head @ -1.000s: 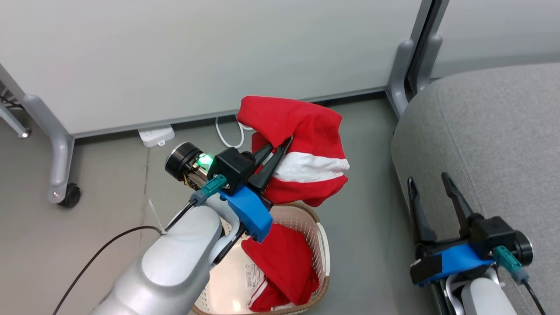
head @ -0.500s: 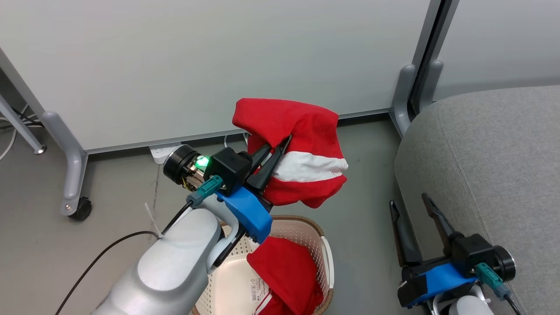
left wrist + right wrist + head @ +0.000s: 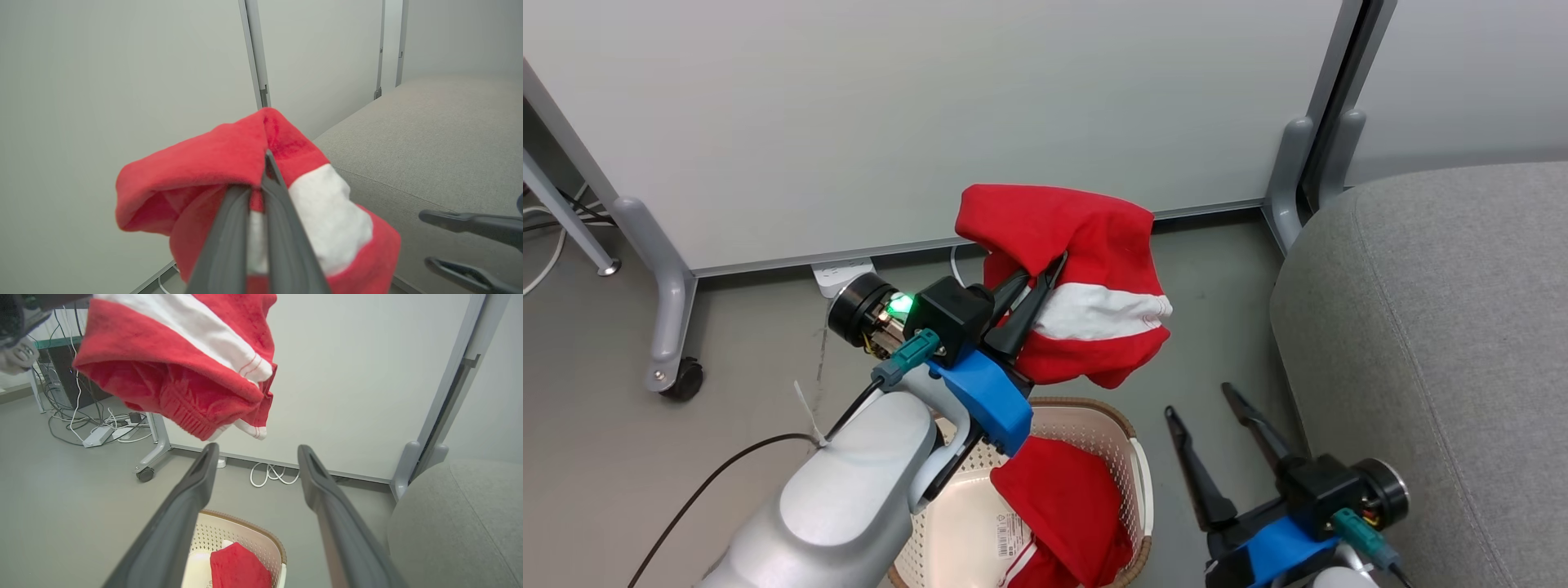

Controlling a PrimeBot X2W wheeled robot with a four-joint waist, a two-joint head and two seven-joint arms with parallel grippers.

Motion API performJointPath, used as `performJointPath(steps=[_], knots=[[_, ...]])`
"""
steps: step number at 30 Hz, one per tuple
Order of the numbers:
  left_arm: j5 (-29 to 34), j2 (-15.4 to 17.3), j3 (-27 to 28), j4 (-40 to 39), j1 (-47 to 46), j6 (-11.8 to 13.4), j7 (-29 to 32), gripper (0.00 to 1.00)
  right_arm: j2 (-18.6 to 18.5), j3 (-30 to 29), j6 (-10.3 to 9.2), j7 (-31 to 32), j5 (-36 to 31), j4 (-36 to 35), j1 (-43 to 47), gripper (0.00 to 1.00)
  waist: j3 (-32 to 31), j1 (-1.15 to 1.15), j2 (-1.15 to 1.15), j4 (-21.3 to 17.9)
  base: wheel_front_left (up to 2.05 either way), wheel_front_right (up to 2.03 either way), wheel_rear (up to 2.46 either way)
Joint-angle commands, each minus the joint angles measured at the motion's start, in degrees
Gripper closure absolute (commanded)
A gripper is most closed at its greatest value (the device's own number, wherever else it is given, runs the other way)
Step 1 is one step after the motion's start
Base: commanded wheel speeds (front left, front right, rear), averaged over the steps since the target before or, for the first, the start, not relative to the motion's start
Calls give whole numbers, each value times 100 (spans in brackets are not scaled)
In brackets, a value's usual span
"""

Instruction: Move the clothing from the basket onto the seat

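Red cloth with a white band, one garment [image 3: 1094, 245], hangs bunched in the air above the far rim of the basket [image 3: 1134, 465], which sits on the floor. The left fingers [image 3: 1034, 306] are pressed together on it. The seat [image 3: 1445, 327] lies to the right of that grip, well apart, so the carry should go rightward over its rounded edge. The right fingers [image 3: 1194, 467] stand wide apart, holding nothing, between basket and seat. A second red garment [image 3: 1062, 506] lies in the basket.
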Motion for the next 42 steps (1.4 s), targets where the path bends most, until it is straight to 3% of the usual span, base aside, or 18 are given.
performJointPath(steps=[1,13,41,42], knots=[[-17,16,-18,-20,29,25,-3,100,-29,62,-2,-6,12,-8,-89,0,4,0,0,0,0,0,0],[-46,-37,-61,15,-116,26,-38,100,5,885,-3,-6,152,380,-652,0,153,0,0,51,0,0,0],[-30,-274,-220,185,-569,-62,-133,100,139,1008,-3,-5,330,1925,-2390,0,674,0,0,305,0,0,0],[-34,-283,-225,194,-566,-66,-139,100,139,1032,-3,-5,355,1985,-2401,53,676,0,0,308,0,0,0]])
